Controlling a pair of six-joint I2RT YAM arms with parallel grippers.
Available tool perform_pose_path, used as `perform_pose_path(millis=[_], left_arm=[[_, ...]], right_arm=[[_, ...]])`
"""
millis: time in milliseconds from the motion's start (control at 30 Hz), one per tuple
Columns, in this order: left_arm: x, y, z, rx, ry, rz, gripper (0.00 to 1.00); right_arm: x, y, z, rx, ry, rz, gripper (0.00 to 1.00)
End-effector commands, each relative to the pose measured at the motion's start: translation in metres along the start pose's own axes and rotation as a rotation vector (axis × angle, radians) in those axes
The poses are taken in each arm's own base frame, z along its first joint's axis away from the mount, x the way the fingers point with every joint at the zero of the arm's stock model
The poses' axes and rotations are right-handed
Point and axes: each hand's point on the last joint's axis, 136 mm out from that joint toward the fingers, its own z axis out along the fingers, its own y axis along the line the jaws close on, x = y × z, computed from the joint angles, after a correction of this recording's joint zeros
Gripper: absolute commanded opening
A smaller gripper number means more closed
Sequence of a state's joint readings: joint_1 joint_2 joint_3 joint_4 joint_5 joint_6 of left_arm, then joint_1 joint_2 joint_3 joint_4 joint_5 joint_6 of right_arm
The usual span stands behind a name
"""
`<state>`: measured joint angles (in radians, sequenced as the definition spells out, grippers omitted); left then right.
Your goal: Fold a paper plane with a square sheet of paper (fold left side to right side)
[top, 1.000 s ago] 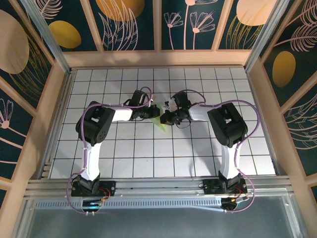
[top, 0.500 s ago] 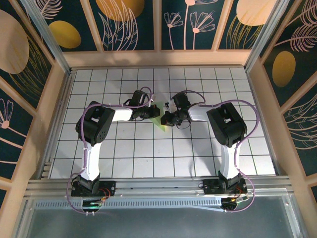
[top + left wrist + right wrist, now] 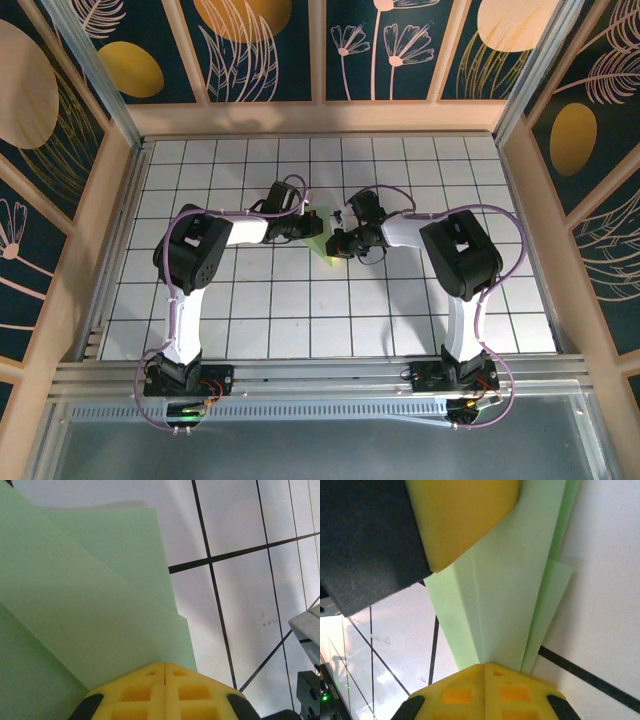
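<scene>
Both jaws, closed together, press the paper plane (image 3: pixel 515 570). Narrow layered folds are done; finishing creases seemingly remain.

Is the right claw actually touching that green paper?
Touching. The right wrist view shows the green paper running straight under the shut right gripper, with no gap.

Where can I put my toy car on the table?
Bare tiles lie between the left arm base and right arm base, and along the back wall. The middle is crowded: the left hand and right hand, both shut, meet at the green paper.
</scene>
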<state>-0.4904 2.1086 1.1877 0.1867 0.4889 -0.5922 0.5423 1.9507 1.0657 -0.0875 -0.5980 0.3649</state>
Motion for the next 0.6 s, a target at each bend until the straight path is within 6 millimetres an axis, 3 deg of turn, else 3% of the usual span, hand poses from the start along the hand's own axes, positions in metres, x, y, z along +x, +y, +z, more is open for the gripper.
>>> perform_pose_path(millis=[0,567], left_arm=[[0.023,0.049,0.005,-0.169,0.05,-0.072,0.0],[0.023,0.049,0.006,-0.169,0.052,-0.069,0.01]], right_arm=[[0.039,-0.008,0.0,0.046,0.111,0.039,0.0],[0.05,-0.006,-0.005,0.051,0.123,0.036,0.0]])
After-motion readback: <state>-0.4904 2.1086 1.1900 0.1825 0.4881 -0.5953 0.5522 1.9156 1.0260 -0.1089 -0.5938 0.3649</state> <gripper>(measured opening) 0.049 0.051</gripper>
